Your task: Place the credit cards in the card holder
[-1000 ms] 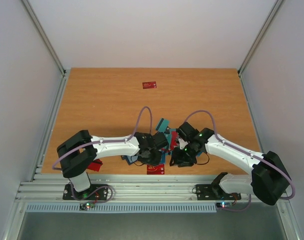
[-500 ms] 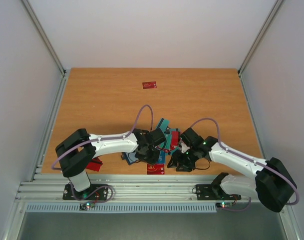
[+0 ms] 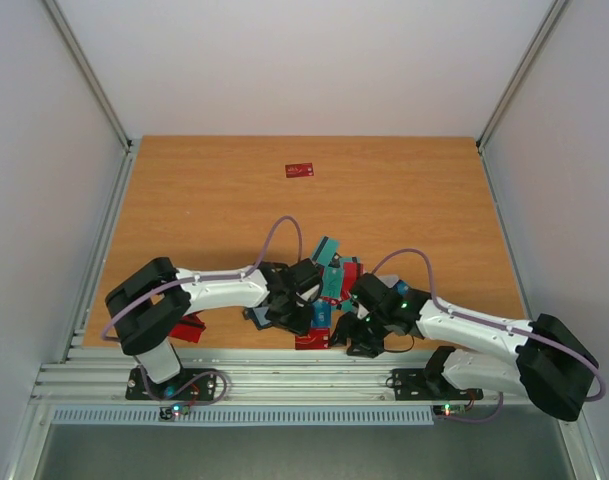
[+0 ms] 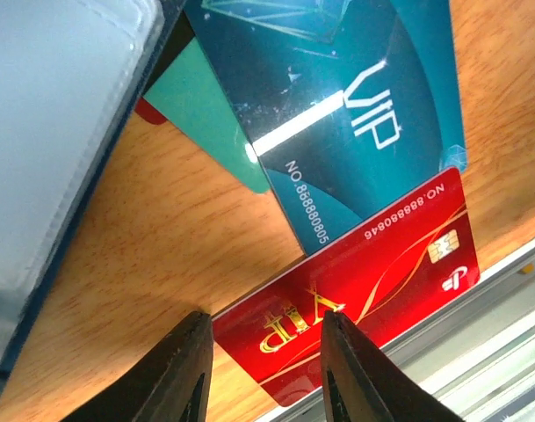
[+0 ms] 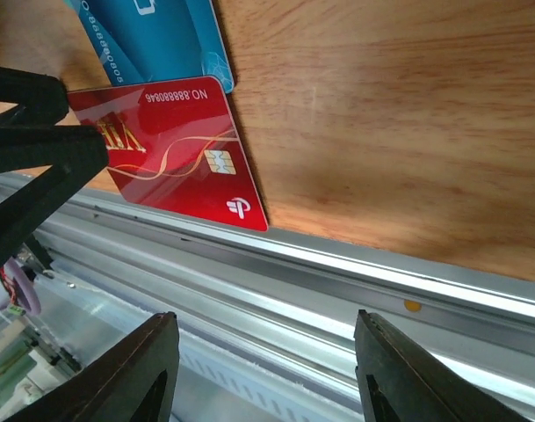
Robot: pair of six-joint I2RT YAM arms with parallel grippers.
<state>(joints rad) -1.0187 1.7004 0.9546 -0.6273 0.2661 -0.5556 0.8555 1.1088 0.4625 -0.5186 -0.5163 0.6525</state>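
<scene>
Top external view: the credit cards point(image 3: 330, 282) lie heaped at the middle of the table's point(image 3: 204, 200) near edge, with a lone red card point(image 3: 299, 170) near the far edge. Left wrist view: the card holder point(image 4: 56, 132) lies open with its grey-blue inside up. Its pocket's contents cannot be told, and a teal card point(image 4: 206, 114) is tucked under the dark teal VIP card. The left gripper point(image 4: 265, 330) is partly open and grips nothing. Right wrist view: the right gripper point(image 5: 263, 325) is spread wide and empty above the near-edge rail point(image 5: 355, 290).

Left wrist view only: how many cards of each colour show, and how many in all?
Red: 2, the red VIP card and a red corner poking out from under the green card, likely another card
Dark teal: 1, the dark teal VIP card
Green: 1, the green card
Total: 4
</scene>
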